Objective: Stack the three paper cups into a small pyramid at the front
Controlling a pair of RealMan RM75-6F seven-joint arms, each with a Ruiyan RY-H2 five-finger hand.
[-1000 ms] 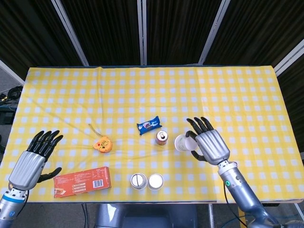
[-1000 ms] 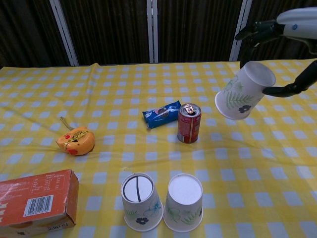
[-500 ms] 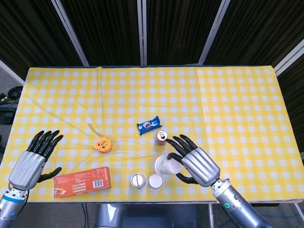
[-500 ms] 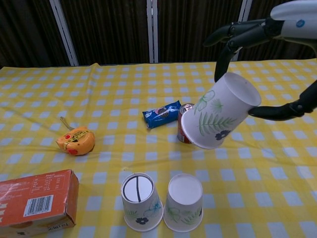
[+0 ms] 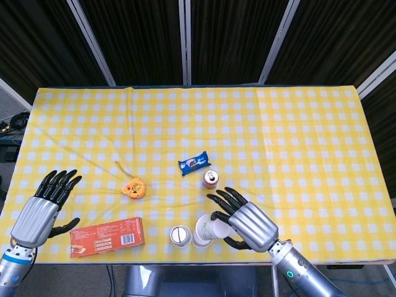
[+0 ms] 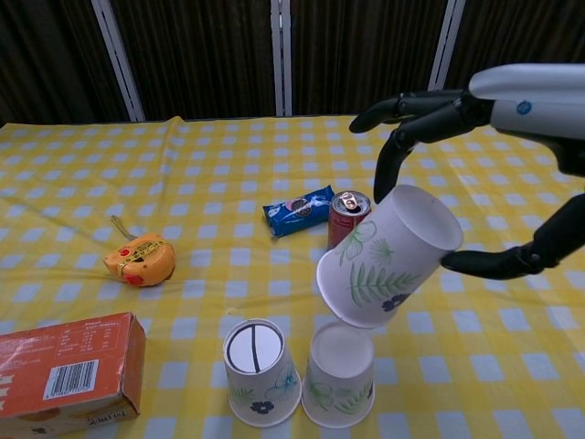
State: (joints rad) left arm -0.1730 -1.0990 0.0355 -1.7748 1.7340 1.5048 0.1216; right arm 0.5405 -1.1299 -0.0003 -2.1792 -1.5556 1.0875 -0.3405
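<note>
**Third cup held tilted above the pair at the front edge**

Two paper cups stand upside down and side by side at the front edge of the worktop [image 5: 322,124]: the left cup [image 6: 260,370] with a black line across its base, the right cup [image 6: 339,373] plain-based, their rims touching or nearly so. The right hand [image 6: 475,183] holds the third cup [image 6: 388,256] between thumb and fingers, tilted with its mouth down and to the left, in the air just above the right cup and not resting on it. In the head view this hand [image 5: 244,224] sits close to the front edge, its held cup [image 5: 209,229] overlapping the standing pair.

Just behind the held cup stands a red soda can [image 6: 345,219], upright, partly hidden by it. A blue snack packet [image 6: 298,209] lies just left of the can. An orange toy [image 6: 140,259] with a thin cord lies further left, and an orange carton [image 6: 64,370] lies flat at the front left corner, near the left cup but apart from it.

The left hand [image 5: 43,207] hangs at the front left edge, fingers spread wide, holding nothing.

A yellow-and-white checked cloth covers the worktop; its far half and right side lie bare. Dark curtains with pale metal posts stand behind.
</note>
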